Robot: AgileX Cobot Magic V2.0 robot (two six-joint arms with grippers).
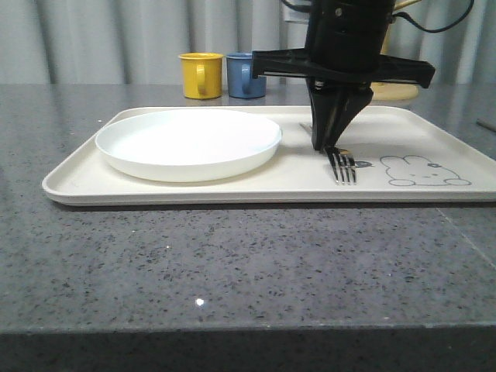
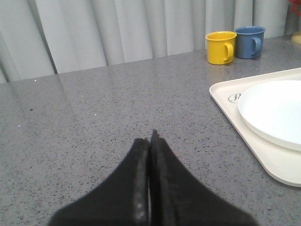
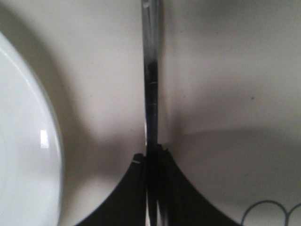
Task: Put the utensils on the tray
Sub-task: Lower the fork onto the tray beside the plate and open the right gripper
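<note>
A silver fork (image 1: 343, 165) lies on the cream tray (image 1: 232, 190), tines toward the front, just right of the round white plate (image 1: 188, 142). My right gripper (image 1: 326, 146) points straight down over the tray and is shut on the fork's neck. In the right wrist view the fork's handle (image 3: 151, 80) runs away from the closed fingers (image 3: 136, 188), resting on the tray (image 3: 221, 70). My left gripper (image 2: 150, 141) is shut with nothing in it, low over the bare grey counter left of the tray (image 2: 273, 160).
A yellow mug (image 1: 201, 74) and a blue mug (image 1: 246, 74) stand behind the tray. The plate (image 2: 275, 110) fills the tray's left half. A rabbit drawing (image 1: 422, 171) marks the tray's right part. Grey speckled counter (image 1: 232, 263) spreads in front.
</note>
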